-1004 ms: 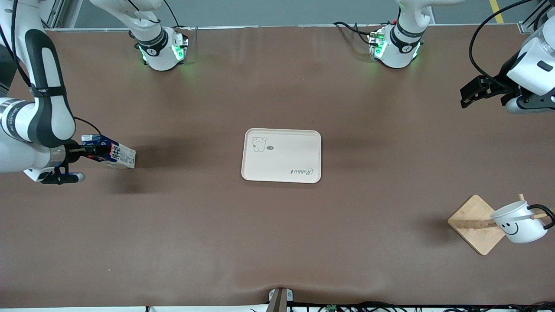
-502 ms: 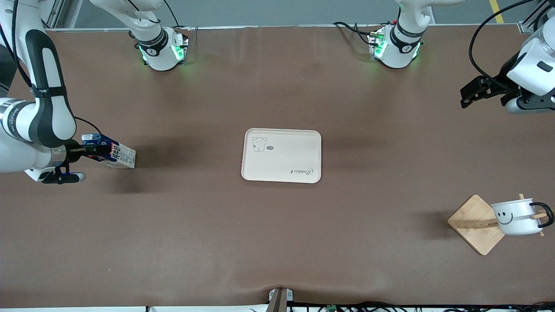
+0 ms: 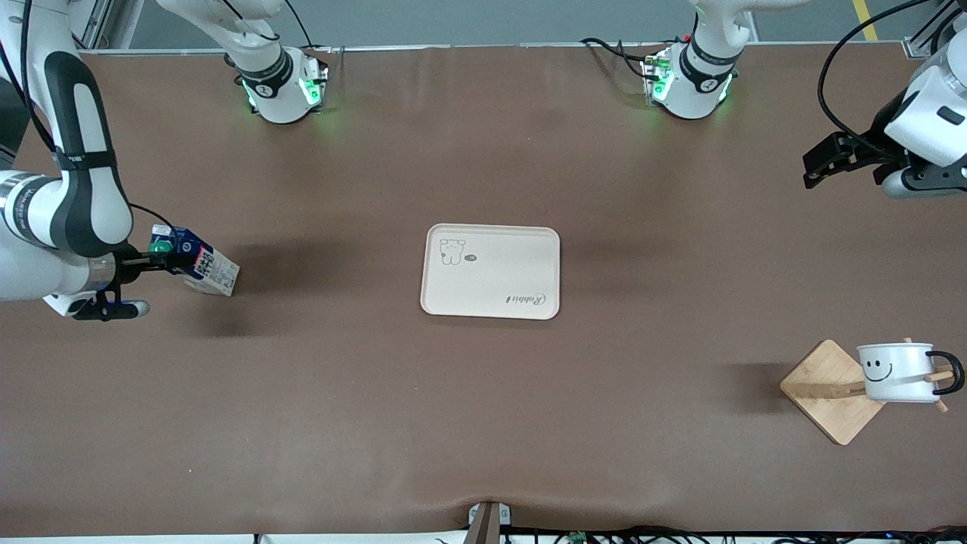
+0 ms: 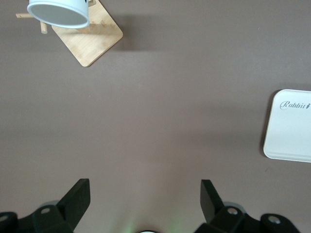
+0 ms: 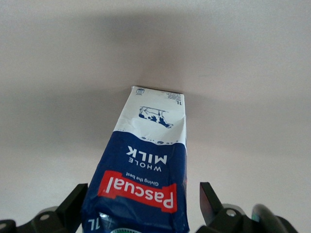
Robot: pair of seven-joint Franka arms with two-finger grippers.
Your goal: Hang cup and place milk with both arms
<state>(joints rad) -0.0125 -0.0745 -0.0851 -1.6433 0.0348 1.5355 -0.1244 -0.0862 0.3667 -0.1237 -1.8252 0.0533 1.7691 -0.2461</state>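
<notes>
The milk (image 3: 200, 264) stands upright on the table at the right arm's end, its green cap up and its blue top toward my right gripper (image 3: 162, 261). In the right wrist view the milk (image 5: 146, 160) fills the space between the wide-apart fingers of the right gripper (image 5: 143, 199), with a gap on one side. The cup (image 3: 897, 372) hangs by its black handle on a peg of the wooden rack (image 3: 820, 385), smiley showing. It also shows in the left wrist view (image 4: 58, 12). My left gripper (image 3: 810, 172) is open and empty, in the air over the left arm's end of the table.
A flat cream tray (image 3: 491, 302) lies at the table's middle, and its corner shows in the left wrist view (image 4: 291, 141). The rack's square wooden base (image 4: 92, 41) sits near the table's front corner at the left arm's end. Both arm bases stand along the table's edge farthest from the front camera.
The milk has tipped more upright, so its green cap now shows. The cup has swung on its peg from tilted to level. The left arm has barely moved.
</notes>
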